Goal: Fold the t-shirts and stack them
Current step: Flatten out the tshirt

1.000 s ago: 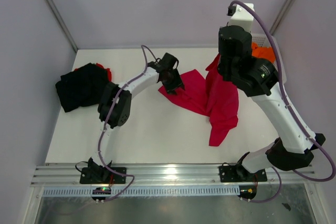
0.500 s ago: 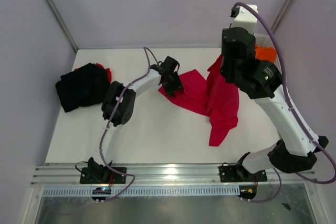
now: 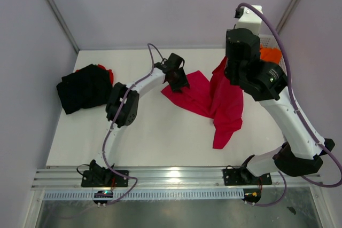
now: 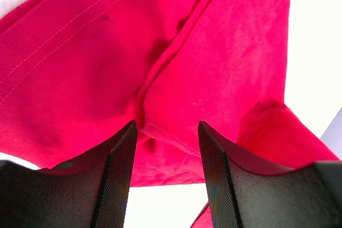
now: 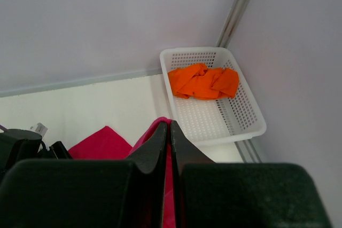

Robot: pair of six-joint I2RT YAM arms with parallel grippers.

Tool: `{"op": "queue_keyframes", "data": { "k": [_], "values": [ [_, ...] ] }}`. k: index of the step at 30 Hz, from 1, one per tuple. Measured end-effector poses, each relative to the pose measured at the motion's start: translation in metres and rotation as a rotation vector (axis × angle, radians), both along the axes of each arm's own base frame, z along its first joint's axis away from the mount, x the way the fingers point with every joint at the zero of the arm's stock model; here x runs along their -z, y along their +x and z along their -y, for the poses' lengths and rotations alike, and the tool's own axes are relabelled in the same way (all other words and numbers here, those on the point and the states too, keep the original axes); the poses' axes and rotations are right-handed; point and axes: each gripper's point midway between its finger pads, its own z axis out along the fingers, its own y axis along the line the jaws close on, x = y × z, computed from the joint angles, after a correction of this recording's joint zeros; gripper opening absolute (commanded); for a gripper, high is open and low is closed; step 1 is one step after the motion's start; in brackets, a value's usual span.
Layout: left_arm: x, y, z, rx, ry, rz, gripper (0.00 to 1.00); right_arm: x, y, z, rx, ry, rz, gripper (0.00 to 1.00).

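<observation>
The crimson t-shirt [image 3: 227,102] lies unfolded and rumpled on the right half of the worktop [image 3: 160,132]. Its upper part is drawn up off the surface, pinched in the closed right hand [image 5: 170,127]. From there it hangs in long folds, with one end trailing toward the near edge. A flat flap spreads to the left, showing a stitched hem and a raised crease. The black t-shirt [image 3: 83,89] lies folded in a rough rectangle at the far left, and a red t-shirt [image 3: 108,73] peeks from under its far edge. The orange t-shirt [image 5: 203,81] lies crumpled in the white mesh basket [image 5: 246,116] in the far right corner
</observation>
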Motion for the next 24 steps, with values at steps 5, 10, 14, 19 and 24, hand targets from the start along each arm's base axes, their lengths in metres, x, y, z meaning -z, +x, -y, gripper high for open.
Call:
{"op": "queue_keyframes", "data": {
  "k": [5,10,14,19,24],
  "values": [
    [-0.002,0.002,0.001,0.0,-0.004,0.006,0.52,0.0,0.0,0.0,0.0,0.0,0.0,0.06],
    [-0.002,0.002,0.001,0.0,-0.003,0.006,0.52,0.0,0.0,0.0,0.0,0.0,0.0,0.06],
    [-0.002,0.003,0.0,-0.002,-0.003,0.007,0.27,0.0,0.0,0.0,0.0,0.002,0.0,0.06],
    [0.0,0.004,-0.004,0.007,0.02,0.019,0.0,0.0,0.0,0.0,0.0,0.002,0.0,0.06],
    [0.014,0.001,-0.01,0.004,0.05,-0.009,0.0,0.001,0.0,0.0,0.0,0.001,-0.001,0.06]
  ]
}}
